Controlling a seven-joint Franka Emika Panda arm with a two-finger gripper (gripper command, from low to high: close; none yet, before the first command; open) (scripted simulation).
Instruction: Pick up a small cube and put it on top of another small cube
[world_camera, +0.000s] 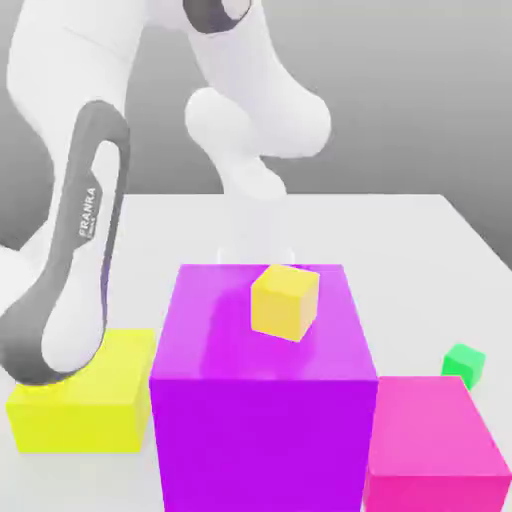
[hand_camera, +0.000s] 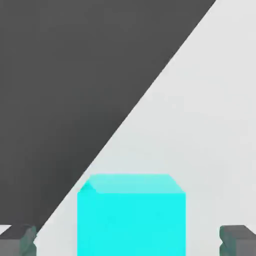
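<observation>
In the hand view a small cyan cube (hand_camera: 131, 215) sits low in the centre of the frame, between the two grey fingertips (hand_camera: 239, 239) that show at the lower left and lower right corners. The gripper (hand_camera: 129, 241) straddles the cube with a clear gap on each side, so the jaws stand open around it and have not yet taken hold. The white table (hand_camera: 200, 125) runs away to the upper right, its edge cutting diagonally against a dark background.

In the exterior view the white Franka arm (world_camera: 75, 260) reaches down to the left of a large purple block (world_camera: 262, 380) in the middle of the frame. A small yellow cube (world_camera: 285, 300) rests on that block's top face. A small green cube (world_camera: 464, 362) sits on the table at the right edge, a large yellow block (world_camera: 85, 395) at lower left, a large pink block (world_camera: 435, 445) at lower right.

The step in hand looks like the grasp of the cyan cube. Next the fingers need to close squarely on its sides, then lift it straight up before carrying it to another small cube.
</observation>
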